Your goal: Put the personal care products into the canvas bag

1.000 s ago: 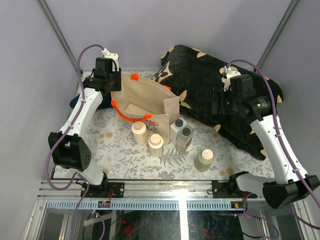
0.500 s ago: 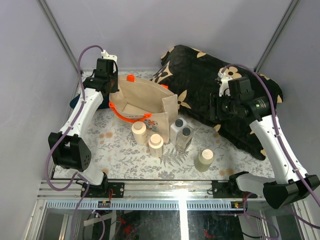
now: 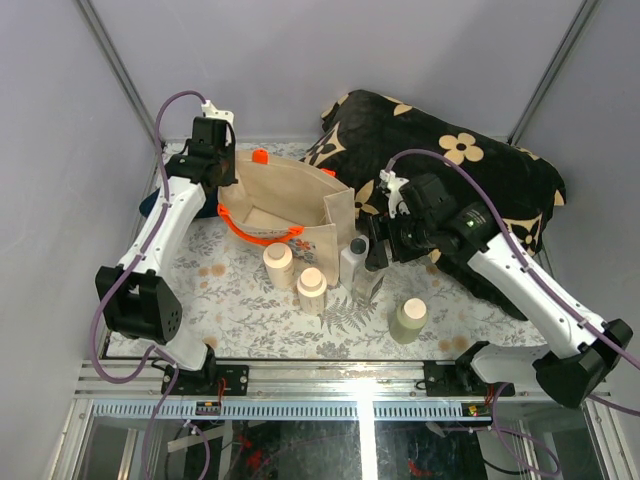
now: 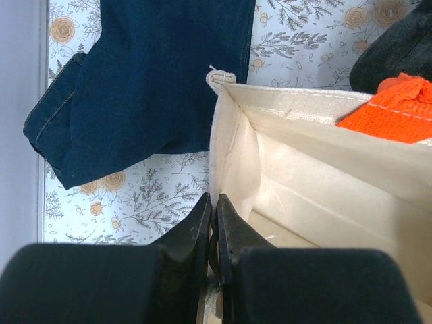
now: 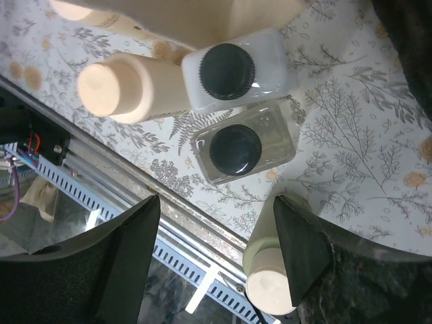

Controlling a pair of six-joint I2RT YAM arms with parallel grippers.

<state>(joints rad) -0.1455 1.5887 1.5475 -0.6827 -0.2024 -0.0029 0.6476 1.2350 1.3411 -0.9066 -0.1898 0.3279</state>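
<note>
While the left tool (image 4: 212,202) is clamped shut on the side seam of the canvas bag (image 4: 304,169), holding that wall up so the mouth gapes, the right tool (image 5: 216,202) hangs with its fingers apart above the clear bottle (image 5: 235,150) and seems to touch nothing. Judged from that, the task is barely begun. What shows of the bag's inside in the overhead view looks bare, and all five products stand on the bench (image 3: 230,300) in front of it. The clear bottle looks like the first pick, so every item is left to load. The white bottle (image 5: 226,71) stands against the clear one on the bag side. The tan-capped bottles (image 3: 312,285) are just beside that pair, and the pale cylinder (image 5: 270,287) sits near one of the right tool's fingers, so closing could nudge a neighbour. The bag's front wall rises just behind the bottles and is taller than they are, so each product will probably have to be lifted over its rim. One orange handle droops over the near rim and could catch. Beyond the bag, a big black flowered cushion (image 3: 480,180) fills the far right behind the right arm, and a denim cloth (image 4: 148,88) lies on the bench beside the bag's held corner.
</note>
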